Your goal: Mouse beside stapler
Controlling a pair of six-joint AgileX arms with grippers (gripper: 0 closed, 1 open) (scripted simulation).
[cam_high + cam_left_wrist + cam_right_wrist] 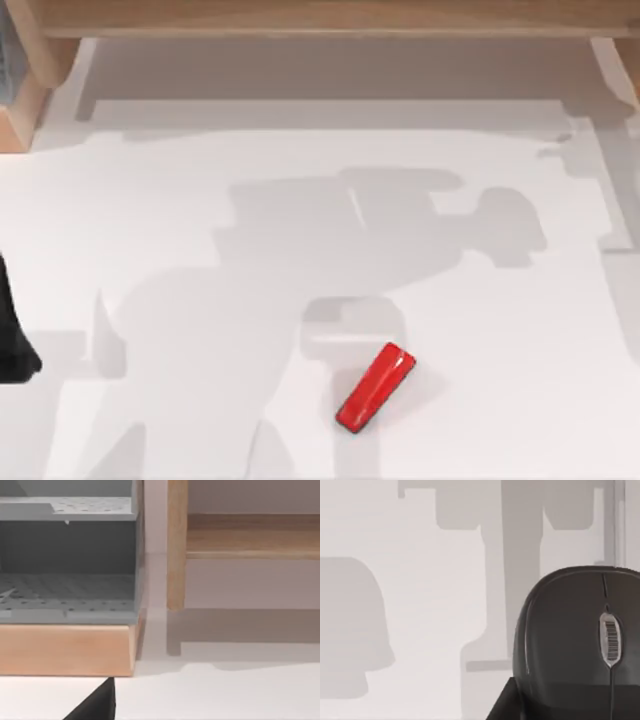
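The stapler [375,388] is a glossy red bar lying slantwise on the white table, right of centre near the front edge. The mouse [575,640] is dark grey with a scroll wheel and looms close in the right wrist view, held above the table surface. My right gripper [560,714] is shut on the mouse, and one dark finger [503,706] presses against its side. My left arm [12,340] is parked at the table's left edge.
A wooden shelf [320,15] runs along the back of the table. At the back left stands a grey perforated rack on a wooden base [65,647], with a wooden post [176,545] beside it.
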